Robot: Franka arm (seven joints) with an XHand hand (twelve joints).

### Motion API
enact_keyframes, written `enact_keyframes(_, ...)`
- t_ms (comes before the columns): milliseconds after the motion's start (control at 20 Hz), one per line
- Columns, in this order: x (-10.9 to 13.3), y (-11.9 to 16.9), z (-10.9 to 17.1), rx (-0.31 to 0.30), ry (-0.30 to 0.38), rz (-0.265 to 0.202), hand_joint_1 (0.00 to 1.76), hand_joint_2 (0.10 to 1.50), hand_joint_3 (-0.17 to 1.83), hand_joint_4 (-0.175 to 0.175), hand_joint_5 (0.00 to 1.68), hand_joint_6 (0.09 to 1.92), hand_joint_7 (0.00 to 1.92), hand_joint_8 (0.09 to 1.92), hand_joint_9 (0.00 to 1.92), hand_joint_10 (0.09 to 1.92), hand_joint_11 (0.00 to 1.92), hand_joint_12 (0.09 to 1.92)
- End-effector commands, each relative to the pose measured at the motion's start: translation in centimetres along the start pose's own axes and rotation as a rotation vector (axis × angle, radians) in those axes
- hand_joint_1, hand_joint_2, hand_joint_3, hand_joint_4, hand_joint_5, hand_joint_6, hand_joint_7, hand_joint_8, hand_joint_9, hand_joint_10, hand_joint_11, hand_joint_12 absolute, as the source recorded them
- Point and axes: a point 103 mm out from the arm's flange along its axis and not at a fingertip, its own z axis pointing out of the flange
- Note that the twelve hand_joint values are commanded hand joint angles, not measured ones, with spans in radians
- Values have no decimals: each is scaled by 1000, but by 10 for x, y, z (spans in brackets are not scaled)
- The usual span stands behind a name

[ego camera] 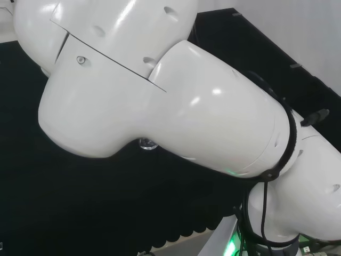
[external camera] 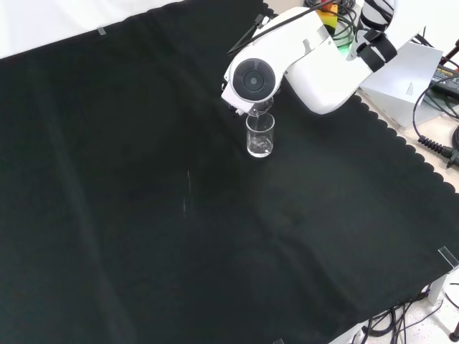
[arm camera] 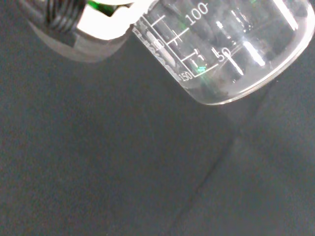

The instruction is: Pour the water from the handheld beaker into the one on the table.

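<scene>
A clear glass beaker stands upright on the black cloth in the front view, just below the arm's white link with the round grey cap. Light glints near its bottom; how much water it holds I cannot tell. Directly above its mouth, a piece of a second clear beaker pokes out from under that link, tilted. The wrist view has this held beaker close up, with white graduation marks and its round base toward the cloth. A sliver of glass peeks from under the arm in the head view.
The arm's big white links cover most of the head view. In the front view a grey box and cables lie beyond the cloth's scalloped right edge. Wide bare cloth stretches left of and in front of the beaker.
</scene>
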Motion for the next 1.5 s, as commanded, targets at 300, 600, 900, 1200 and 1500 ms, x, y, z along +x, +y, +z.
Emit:
enact_keyframes(300, 2, 0, -2, 19, -16, 2, 1290, 1111, -175, -127, 1018, 928, 1296, 674, 1435, 909, 1209, 1042)
enact_keyframes(600, 2, -2, -4, 26, -19, 8, 1290, 1111, -175, -126, 1019, 927, 1297, 673, 1436, 909, 1210, 1042)
enact_keyframes(900, 2, -2, -4, 5, -4, 10, 1290, 1111, -175, -126, 1019, 927, 1297, 672, 1436, 909, 1210, 1042)
enact_keyframes(1200, 1, -3, -4, -28, 6, -7, 1290, 1111, -175, -127, 1018, 928, 1298, 671, 1437, 909, 1210, 1042)
enact_keyframes(1500, -3, -5, 0, -93, 70, -30, 1290, 1111, -175, -129, 1017, 929, 1298, 671, 1437, 908, 1208, 1041)
